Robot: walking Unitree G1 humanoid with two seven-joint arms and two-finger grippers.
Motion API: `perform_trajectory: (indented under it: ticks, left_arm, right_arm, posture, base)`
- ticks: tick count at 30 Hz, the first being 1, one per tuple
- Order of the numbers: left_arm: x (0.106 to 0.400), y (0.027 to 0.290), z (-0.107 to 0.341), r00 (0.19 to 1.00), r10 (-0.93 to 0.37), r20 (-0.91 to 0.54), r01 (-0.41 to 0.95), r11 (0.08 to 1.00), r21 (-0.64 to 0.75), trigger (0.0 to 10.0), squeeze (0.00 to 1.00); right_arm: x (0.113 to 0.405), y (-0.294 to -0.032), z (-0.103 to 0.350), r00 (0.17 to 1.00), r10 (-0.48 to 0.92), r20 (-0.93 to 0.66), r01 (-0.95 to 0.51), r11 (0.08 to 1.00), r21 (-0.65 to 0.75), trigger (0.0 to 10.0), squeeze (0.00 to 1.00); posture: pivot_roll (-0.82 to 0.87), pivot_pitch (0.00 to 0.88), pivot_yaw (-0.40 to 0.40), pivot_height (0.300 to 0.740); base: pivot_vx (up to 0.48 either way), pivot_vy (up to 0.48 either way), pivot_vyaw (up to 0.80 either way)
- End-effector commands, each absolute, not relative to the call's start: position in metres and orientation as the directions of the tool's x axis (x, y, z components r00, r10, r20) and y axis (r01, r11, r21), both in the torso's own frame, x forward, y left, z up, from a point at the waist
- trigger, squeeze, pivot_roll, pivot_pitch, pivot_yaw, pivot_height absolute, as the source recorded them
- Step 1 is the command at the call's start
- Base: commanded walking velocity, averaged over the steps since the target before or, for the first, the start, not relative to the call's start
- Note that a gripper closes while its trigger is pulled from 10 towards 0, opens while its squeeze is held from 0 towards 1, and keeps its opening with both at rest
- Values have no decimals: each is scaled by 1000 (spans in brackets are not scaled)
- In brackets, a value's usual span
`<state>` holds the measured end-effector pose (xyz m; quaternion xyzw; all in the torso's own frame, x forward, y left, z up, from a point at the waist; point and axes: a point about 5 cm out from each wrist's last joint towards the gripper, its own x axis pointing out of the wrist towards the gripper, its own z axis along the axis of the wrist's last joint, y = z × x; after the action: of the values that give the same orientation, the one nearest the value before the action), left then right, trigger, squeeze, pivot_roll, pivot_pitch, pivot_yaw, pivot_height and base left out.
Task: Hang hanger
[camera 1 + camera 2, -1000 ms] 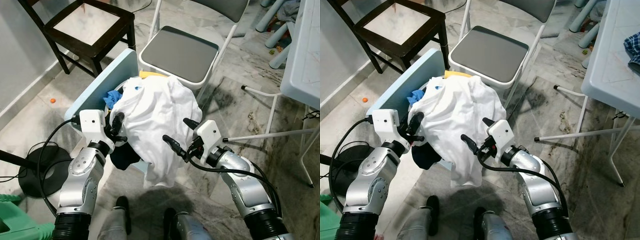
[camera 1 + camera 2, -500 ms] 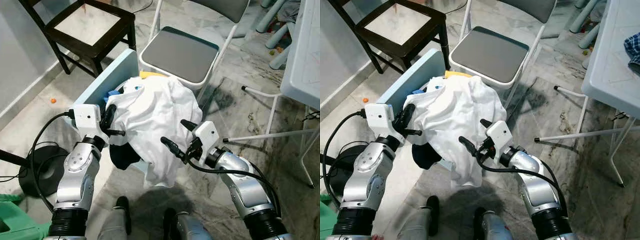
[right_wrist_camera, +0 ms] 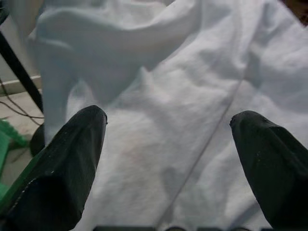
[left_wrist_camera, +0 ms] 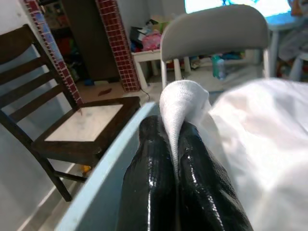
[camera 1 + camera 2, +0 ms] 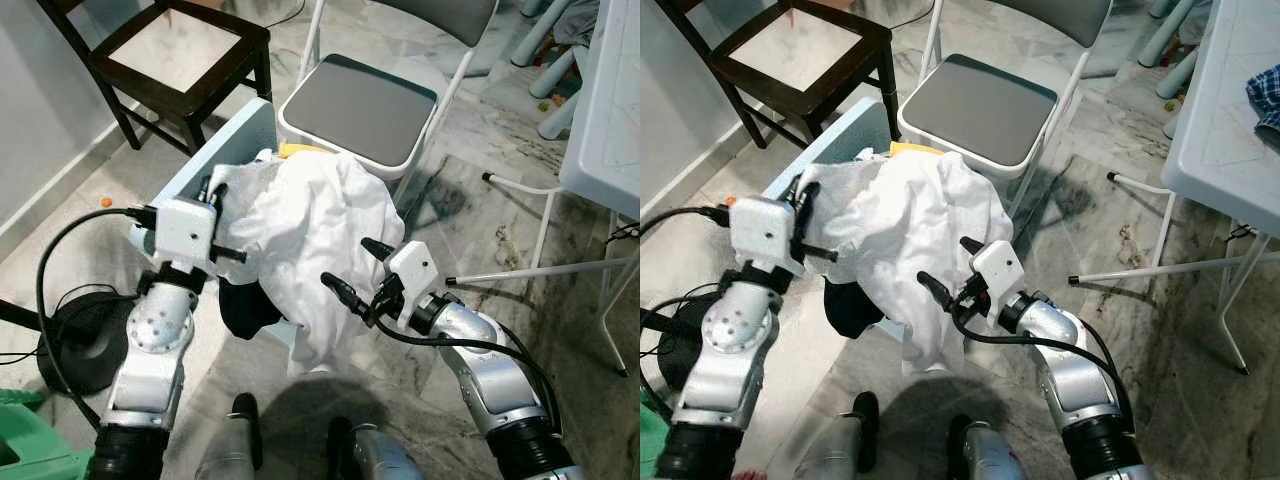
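Observation:
A white shirt (image 5: 310,225) is heaped over a light blue bin (image 5: 235,130) and hangs down its front. My left gripper (image 5: 212,193) is raised at the shirt's left edge, shut on a fold of the white cloth (image 4: 180,101). My right gripper (image 5: 357,270) stands open at the shirt's lower right side, its fingers (image 3: 62,168) spread wide with the white cloth (image 3: 163,120) just in front of them. I see no hanger.
A dark garment (image 5: 245,305) hangs under the shirt. A grey folding chair (image 5: 360,105) stands right behind the bin, and a dark wooden chair (image 5: 180,45) at the back left. A white table (image 5: 610,120) is at the right, a black round stand base (image 5: 75,340) at the left.
My left gripper has risen and drawn the shirt's left edge upward; the blue cloth in the bin is now covered. The right arm has barely moved.

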<state>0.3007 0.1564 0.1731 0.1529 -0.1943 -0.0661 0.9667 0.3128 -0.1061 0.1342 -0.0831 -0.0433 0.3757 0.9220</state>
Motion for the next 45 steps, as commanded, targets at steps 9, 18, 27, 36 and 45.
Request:
perform_trajectory:
  ticks: [9,18,27,36,45]
  left_arm:
    - [284,155,155,924,-204,323,88,937,339,0,0]
    - [262,152,126,960,-207,190,147,946,288,0,0]
    - [279,143,126,971,-196,135,164,962,217,2941,0]
    - [298,129,136,972,-204,113,192,975,115,10000,0]
    - [303,130,128,975,-214,58,202,967,157,10000,0]
  right_arm:
    - [315,-111,133,732,681,16,-667,722,-184,10000,0]
    - [318,-122,141,807,583,93,-580,812,-66,10000,0]
    - [323,-156,152,957,237,167,-257,960,111,10000,0]
    - [312,-158,150,982,100,159,-122,983,139,10000,0]
    - [305,-153,128,996,12,94,-39,956,292,10000,0]
  posture:
    - [247,323,-101,740]
    - [259,302,-74,740]
    - [200,276,-31,740]
    - [141,259,-12,740]
    - [182,224,51,740]
  base:
    - [0,0,0]
    - [0,0,0]
    - [0,0,0]
    - [0,0,0]
    - [0,0,0]
